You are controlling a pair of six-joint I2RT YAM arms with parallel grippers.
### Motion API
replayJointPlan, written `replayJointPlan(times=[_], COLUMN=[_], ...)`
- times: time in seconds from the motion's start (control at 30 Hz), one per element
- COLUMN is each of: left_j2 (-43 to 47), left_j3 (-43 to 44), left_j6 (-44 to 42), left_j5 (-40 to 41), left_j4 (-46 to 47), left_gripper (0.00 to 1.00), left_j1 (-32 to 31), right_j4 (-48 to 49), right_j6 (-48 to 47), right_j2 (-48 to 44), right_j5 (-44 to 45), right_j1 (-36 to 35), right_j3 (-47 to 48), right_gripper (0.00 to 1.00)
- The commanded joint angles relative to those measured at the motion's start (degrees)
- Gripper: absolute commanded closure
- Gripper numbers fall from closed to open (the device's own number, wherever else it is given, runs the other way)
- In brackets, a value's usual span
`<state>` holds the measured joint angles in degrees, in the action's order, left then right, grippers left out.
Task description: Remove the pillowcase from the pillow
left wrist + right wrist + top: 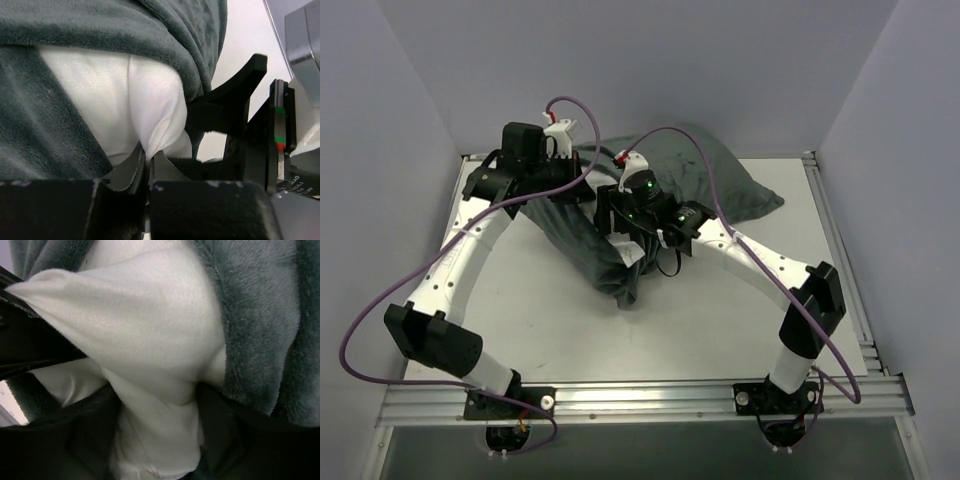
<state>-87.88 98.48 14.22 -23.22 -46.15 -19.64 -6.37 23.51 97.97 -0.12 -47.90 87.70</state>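
Note:
The pillowcase [720, 180] shows its plain dark grey face and lies bunched across the table from the back right toward the middle. In the left wrist view its grey plush [100, 30] opens around the white pillow [105, 95]. My left gripper [148, 154] is shut on a pinched fold of the white pillow fabric. My right gripper [155, 440] is closing around a thick wad of the white pillow [150, 325], with the grey pillowcase [265, 330] pulled back at its right. In the top view both grippers, left [582, 190] and right [617, 215], meet over the case's near end.
The white table [550, 320] has a metal rail along its near edge [640, 398]. Grey walls close in the left, back and right. The right gripper's black fingers [235, 95] show close beside my left gripper. Purple cables loop above both arms.

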Motion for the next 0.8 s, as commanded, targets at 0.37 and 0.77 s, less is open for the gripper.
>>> replayJointPlan(times=[0.37,0.77], left_j2=[2.97,8.68], left_j3=[5.41,3.41], left_j6=[-4.45,-14.13], left_j5=[-0.96,15.22], left_j4=[7.41,-6.75], left_gripper=[0.59,0.06], left_j1=[-0.58,6.36], right_j4=[5.64,16.03], right_j6=[6.0,15.07], right_j2=[2.84,7.75], right_j5=[-12.79,-19.04], right_j1=[5.96,11.16], right_j3=[1.16,7.13], right_gripper=[1.0,1.0])
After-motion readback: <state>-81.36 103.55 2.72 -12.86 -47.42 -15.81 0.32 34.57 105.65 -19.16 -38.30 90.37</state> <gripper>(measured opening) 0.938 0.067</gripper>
